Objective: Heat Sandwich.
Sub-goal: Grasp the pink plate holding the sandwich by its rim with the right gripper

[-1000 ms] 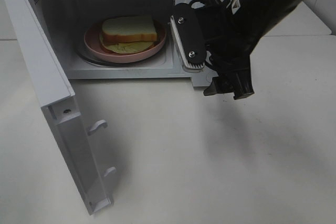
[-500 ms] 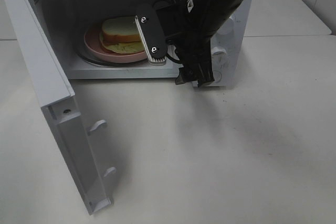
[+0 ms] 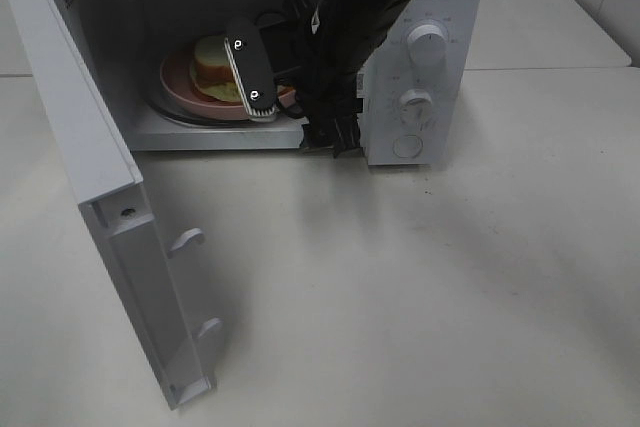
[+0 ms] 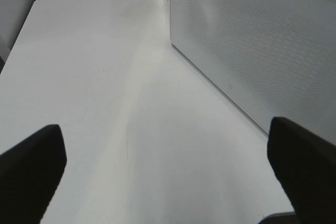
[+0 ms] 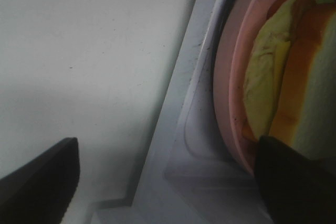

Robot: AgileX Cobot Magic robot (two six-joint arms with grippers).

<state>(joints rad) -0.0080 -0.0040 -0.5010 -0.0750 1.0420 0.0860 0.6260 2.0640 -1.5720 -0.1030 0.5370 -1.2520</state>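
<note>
The sandwich [image 3: 209, 60], white bread on a yellowish filling, lies on a round pink plate [image 3: 180, 84] inside the open microwave [image 3: 420, 7]. My right gripper [image 3: 290, 107] hangs open at the mouth of the cavity, just in front of the plate's right half, hiding part of the sandwich. In the right wrist view the sandwich [image 5: 294, 77] and the plate [image 5: 226, 77] lie past the right gripper [image 5: 165, 182], with nothing between its dark fingertips [image 5: 39, 179]. The left gripper [image 4: 168, 182] is open over bare table beside the microwave's perforated side wall [image 4: 252, 40].
The microwave door [image 3: 80, 147] stands swung open to the left, reaching toward the table's front. Two knobs [image 3: 428, 44] sit on the control panel at the right. White tabletop [image 3: 420, 287] stretches in front of the oven.
The right arm has swung left from in front of the control panel to the cavity opening, now covering part of the plate and sandwich. The sandwich has not moved.
</note>
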